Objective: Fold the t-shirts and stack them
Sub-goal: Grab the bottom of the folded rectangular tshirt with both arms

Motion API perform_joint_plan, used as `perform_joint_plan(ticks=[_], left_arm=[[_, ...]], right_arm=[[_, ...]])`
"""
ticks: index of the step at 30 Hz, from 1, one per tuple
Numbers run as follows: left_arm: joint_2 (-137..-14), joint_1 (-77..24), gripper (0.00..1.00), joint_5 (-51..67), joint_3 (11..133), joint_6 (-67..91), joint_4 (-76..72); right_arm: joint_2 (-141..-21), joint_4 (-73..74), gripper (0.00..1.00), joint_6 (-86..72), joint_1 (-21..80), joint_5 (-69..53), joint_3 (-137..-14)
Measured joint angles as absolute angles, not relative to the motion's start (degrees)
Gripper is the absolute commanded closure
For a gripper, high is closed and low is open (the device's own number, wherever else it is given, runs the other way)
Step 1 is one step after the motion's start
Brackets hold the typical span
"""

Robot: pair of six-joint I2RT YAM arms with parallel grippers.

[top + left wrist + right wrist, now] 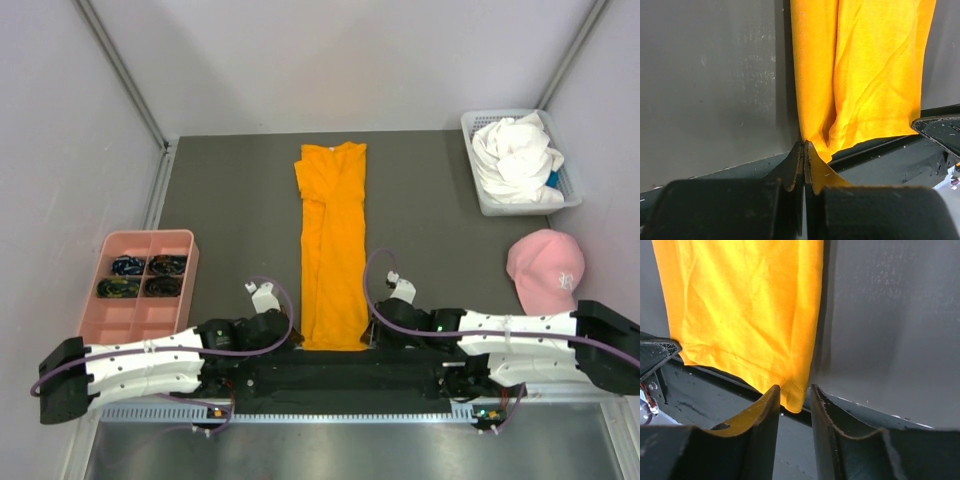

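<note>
The orange t-shirt (333, 250) lies on the dark table as a long narrow strip, collar end far, hem end near. My left gripper (295, 338) sits at the hem's near left corner. In the left wrist view its jaws (804, 145) are pressed together with the orange fabric (875, 75) running into their tips. My right gripper (371, 333) is at the near right corner. In the right wrist view it (795, 390) is open by a narrow gap, and the shirt's corner (796, 400) hangs between the fingers without being pinched. A white t-shirt (515, 155) lies crumpled in the basket.
A white basket (478, 195) stands at the back right. A pink cap (545, 268) rests on the right, beside the right arm. A pink compartment tray (110, 315) holding small dark items sits at the left. The hem overhangs the table's near edge above the black base bar (330, 375).
</note>
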State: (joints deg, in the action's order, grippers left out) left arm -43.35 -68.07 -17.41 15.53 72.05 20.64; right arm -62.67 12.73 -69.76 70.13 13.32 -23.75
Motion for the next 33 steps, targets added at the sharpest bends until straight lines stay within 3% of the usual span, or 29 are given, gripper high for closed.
perform_joint_plan(ticks=[6,12,33], left_arm=[[-43.33,-68.07,1.0,-17.43,15.53,72.05,20.62],[-43.24,-68.07,1.0,-17.43,15.29,72.05,20.56],[-44.82,-68.07,1.0,-21.61,19.68,67.33,19.57]], right_arm=[[-63.29,12.38,0.77,-69.91,70.39,13.28,-23.75],[-63.57,11.73,1.0,-70.37,70.67,13.28,-23.75],[-63.4,15.9,1.0,-69.71,70.89,15.66,-28.03]])
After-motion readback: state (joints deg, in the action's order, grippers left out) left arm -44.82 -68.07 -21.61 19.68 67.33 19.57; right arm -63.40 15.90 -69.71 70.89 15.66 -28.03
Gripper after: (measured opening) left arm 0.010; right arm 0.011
